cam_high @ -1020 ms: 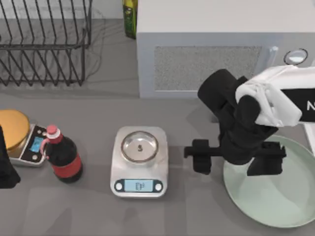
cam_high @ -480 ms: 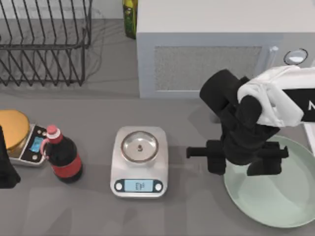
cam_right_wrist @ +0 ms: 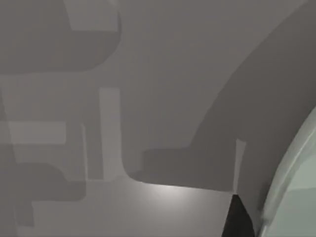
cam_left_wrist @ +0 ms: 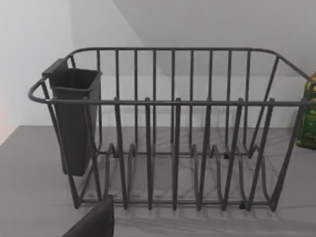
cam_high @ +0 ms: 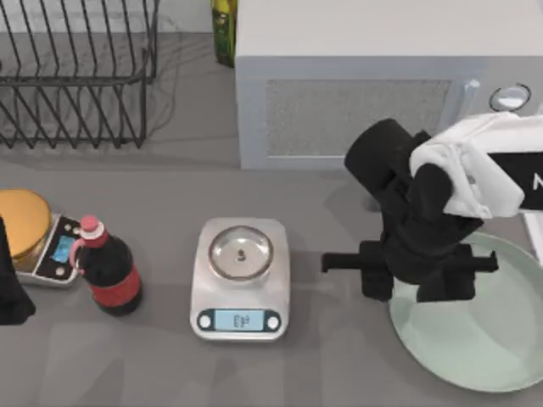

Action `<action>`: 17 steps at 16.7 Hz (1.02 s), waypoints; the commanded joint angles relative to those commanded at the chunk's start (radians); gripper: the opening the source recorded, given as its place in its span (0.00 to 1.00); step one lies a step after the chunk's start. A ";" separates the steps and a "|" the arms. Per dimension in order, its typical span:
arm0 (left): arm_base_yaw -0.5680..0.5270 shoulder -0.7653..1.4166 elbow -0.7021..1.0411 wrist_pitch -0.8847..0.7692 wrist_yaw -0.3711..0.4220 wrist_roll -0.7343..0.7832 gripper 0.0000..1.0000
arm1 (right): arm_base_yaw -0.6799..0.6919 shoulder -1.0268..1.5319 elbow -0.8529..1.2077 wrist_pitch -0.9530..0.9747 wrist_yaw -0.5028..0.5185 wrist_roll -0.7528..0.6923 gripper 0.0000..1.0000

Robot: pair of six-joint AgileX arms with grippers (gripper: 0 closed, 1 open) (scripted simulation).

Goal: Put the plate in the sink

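Over the plate's (cam_high: 484, 339) left edge, at the table's right side, hangs the right gripper (cam_high: 416, 275), a black mass below the white arm. I cannot tell how far its fingers stand apart, nor whether they touch the rim. The plate, pale mint-green and round, lies flat on the grey counter (cam_high: 339, 373) in the front right corner; the top view's right edge cuts it off. Its curved rim (cam_right_wrist: 291, 182) also shows in the right wrist view, next to bare counter crossed by shadows. A narrow white strip, the sink's (cam_high: 533, 233) rim, runs along the right edge just behind the plate.

Left of the plate, near the middle of the counter, stands a scale (cam_high: 240, 278) with a small steel pan and a lit display. Farther left is a dark bottle (cam_high: 108, 273) with a red cap and red label, and beside it a second scale (cam_high: 53, 250) carrying a golden disc (cam_high: 21, 220). A microwave (cam_high: 382, 85) sits at the back, with a green bottle (cam_high: 223, 30) just to its left. A wire dish rack (cam_left_wrist: 173, 133) fills the back left corner, a dark cup (cam_left_wrist: 74, 118) hooked on one end.

At the left edge the left arm (cam_high: 10, 284) is parked, a dark shape beside the golden disc.
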 joint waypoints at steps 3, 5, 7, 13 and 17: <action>0.000 0.000 0.000 0.000 0.000 0.000 1.00 | 0.003 0.009 0.067 -0.067 0.000 0.003 0.00; 0.000 0.000 0.000 0.000 0.000 0.000 1.00 | 0.005 0.017 0.166 -0.166 0.000 0.005 0.00; 0.000 0.000 0.000 0.000 0.000 0.000 1.00 | 0.005 0.021 0.305 -0.305 0.000 0.006 0.00; 0.000 0.000 0.000 0.000 0.000 0.000 1.00 | -0.001 0.009 0.785 -0.802 -0.001 -0.001 0.00; 0.000 0.000 0.000 0.000 0.000 0.000 1.00 | -0.009 -0.014 0.972 -0.991 -0.001 -0.009 0.00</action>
